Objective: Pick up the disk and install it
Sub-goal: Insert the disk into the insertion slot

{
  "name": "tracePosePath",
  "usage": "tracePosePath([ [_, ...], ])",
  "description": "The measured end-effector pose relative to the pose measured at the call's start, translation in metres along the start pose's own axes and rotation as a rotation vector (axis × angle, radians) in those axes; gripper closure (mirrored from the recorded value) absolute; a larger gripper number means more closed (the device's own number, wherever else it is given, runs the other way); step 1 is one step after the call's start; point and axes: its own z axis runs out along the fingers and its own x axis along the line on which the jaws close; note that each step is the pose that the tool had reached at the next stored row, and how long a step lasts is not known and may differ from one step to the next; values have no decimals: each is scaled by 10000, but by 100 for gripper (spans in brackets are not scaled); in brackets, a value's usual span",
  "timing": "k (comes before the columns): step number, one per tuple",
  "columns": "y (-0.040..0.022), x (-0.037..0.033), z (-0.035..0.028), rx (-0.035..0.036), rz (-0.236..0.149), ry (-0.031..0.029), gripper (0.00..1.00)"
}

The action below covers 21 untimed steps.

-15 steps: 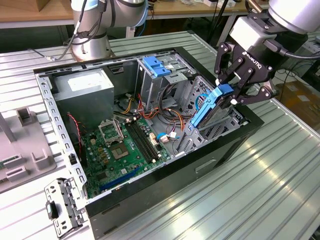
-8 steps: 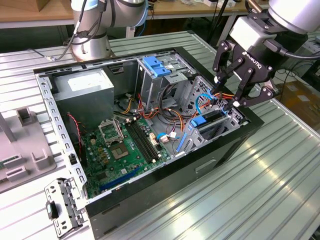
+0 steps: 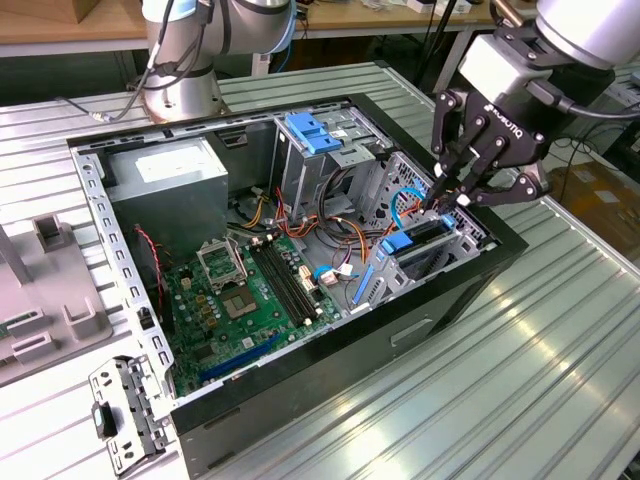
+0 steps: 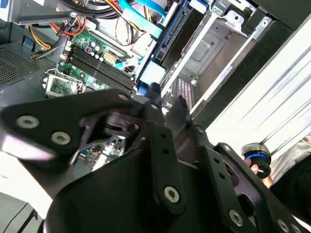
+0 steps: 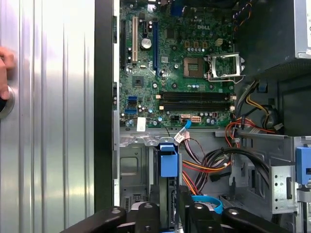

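The disk (image 3: 418, 238) stands on edge in the drive bay at the exterior view's right end of the open computer case (image 3: 300, 385), its blue side rail uppermost. My gripper (image 3: 447, 198) hangs right over it with its fingers drawn close together on either side of the disk's upper end. In the first wrist view the blue rail tab and the dark edge of the disk (image 5: 168, 162) run down between the fingers of the gripper (image 5: 167, 216). The second wrist view shows the gripper (image 4: 167, 99) just short of the disk's white and blue face (image 4: 153, 73).
Inside the case lie the green motherboard (image 3: 250, 300), a grey power-supply box (image 3: 170, 170), orange and black cables (image 3: 330, 225) and a bare blue bracket (image 3: 315, 133) on the upper bay. A hand (image 5: 4, 73) rests on the ribbed table beside the case. A second arm's base (image 3: 180, 70) stands behind.
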Motion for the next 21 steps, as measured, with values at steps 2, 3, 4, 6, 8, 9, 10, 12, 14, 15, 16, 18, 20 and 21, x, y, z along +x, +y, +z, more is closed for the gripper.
tracePosePath([
  [2,-1,2,20,0,0,-6,82],
  [3,-2,6,49,-1,0,-6,88],
  [4,-6,9,76,-1,1,-6,89],
  [6,-16,13,110,-3,0,-6,89],
  [8,-49,16,139,-6,0,-6,89],
  [9,-59,17,143,-7,0,-4,89],
  [10,-73,17,146,-9,1,-3,89],
  [12,-102,17,155,-13,1,-5,89],
  [14,-134,18,161,-18,2,-5,89],
  [15,-146,18,164,-19,2,-6,89],
  [16,-165,17,166,-21,2,-6,89],
  [18,-197,18,169,-25,3,-7,89],
  [20,-222,19,180,-34,4,-6,89],
  [21,-236,20,193,-43,5,-5,89],
])
